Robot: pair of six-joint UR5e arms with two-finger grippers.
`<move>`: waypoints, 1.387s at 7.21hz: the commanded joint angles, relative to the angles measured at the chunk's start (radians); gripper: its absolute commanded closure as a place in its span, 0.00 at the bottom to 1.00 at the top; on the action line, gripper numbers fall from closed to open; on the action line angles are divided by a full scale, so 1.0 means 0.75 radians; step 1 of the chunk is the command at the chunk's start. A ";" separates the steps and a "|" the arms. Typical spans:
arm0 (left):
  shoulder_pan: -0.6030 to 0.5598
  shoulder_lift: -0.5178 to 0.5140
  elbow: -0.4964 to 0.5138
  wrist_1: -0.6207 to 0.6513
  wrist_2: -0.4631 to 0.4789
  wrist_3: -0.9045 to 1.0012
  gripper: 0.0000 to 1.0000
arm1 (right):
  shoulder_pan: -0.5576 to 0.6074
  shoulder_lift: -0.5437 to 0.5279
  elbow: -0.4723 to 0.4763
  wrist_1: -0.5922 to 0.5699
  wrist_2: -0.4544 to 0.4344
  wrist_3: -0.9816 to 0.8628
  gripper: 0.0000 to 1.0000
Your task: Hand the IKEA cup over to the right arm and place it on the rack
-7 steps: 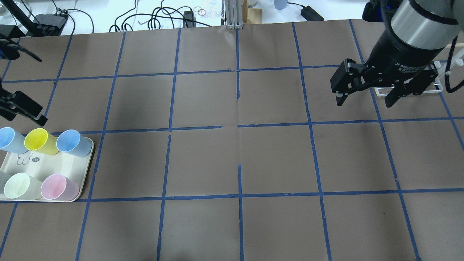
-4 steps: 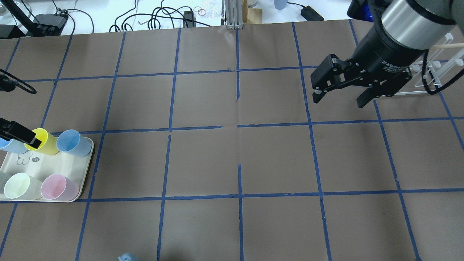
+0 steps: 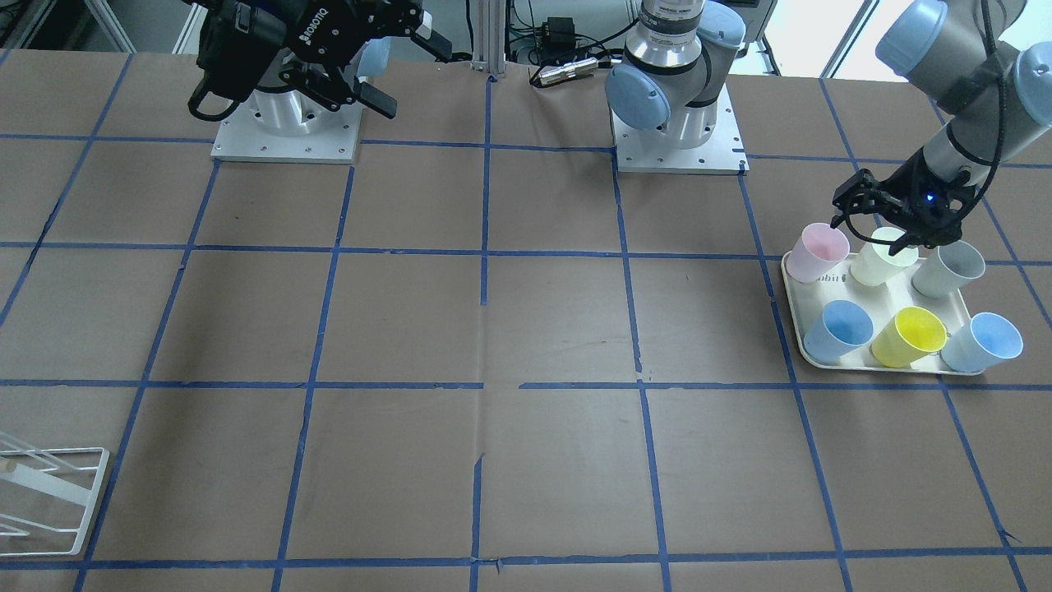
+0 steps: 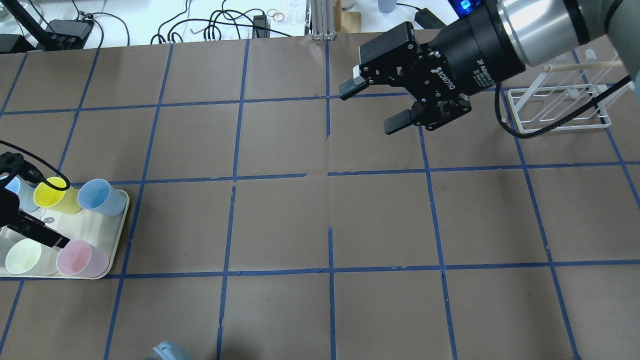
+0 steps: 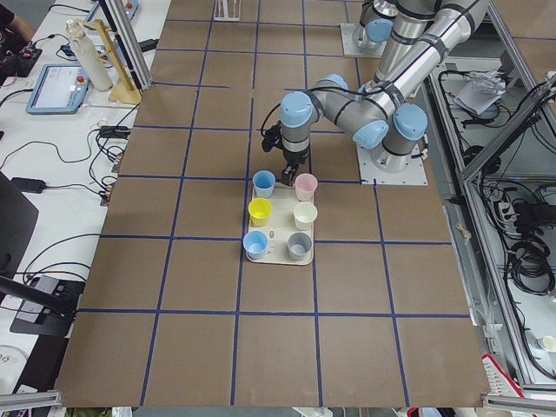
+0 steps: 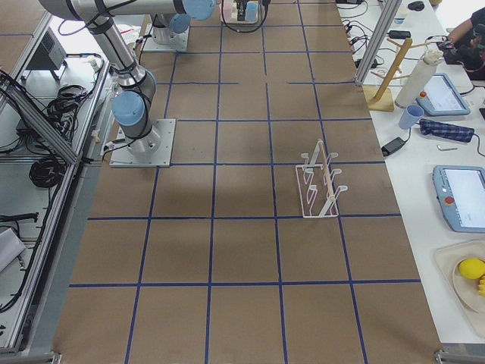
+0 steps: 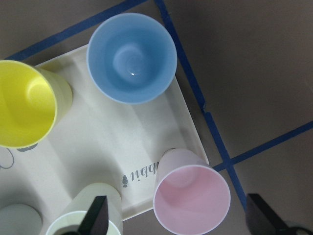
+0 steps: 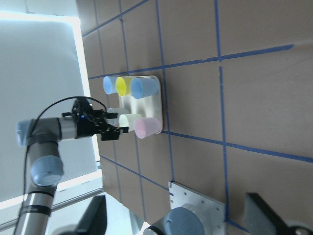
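Note:
The pale pink IKEA cup (image 4: 82,259) stands upright at a near corner of the cream tray (image 4: 85,225), next to a cream-yellow cup (image 4: 22,256). My left gripper (image 3: 873,228) is open and hovers over that row. In the left wrist view the pink cup (image 7: 191,198) sits between its spread fingertips (image 7: 98,220), untouched. My right gripper (image 4: 371,107) is open and empty, high over the table's far middle, left of the white wire rack (image 4: 560,107). The rack also shows in the front-facing view (image 3: 49,493).
The tray also holds two blue cups (image 4: 100,196), a yellow cup (image 4: 50,192) and a grey cup (image 3: 949,267). The arm bases (image 3: 678,123) stand at the robot's edge. Cables and boxes lie beyond the far edge (image 4: 225,22).
My left gripper has moved from the tray's far row to over the pink and cream cups. My right arm has swung left, away from the rack, and turned its gripper.

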 commanded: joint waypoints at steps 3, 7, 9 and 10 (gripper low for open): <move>0.023 -0.036 -0.119 0.221 -0.003 0.169 0.00 | -0.062 0.003 0.156 0.001 0.438 0.007 0.00; 0.025 -0.044 -0.154 0.217 -0.003 0.183 0.00 | -0.079 0.013 0.209 0.153 0.714 -0.089 0.00; 0.025 -0.065 -0.152 0.248 -0.001 0.185 0.03 | -0.079 0.011 0.211 0.256 0.767 -0.207 0.00; 0.027 -0.081 -0.152 0.282 0.001 0.191 0.05 | -0.079 0.009 0.217 0.265 0.765 -0.224 0.00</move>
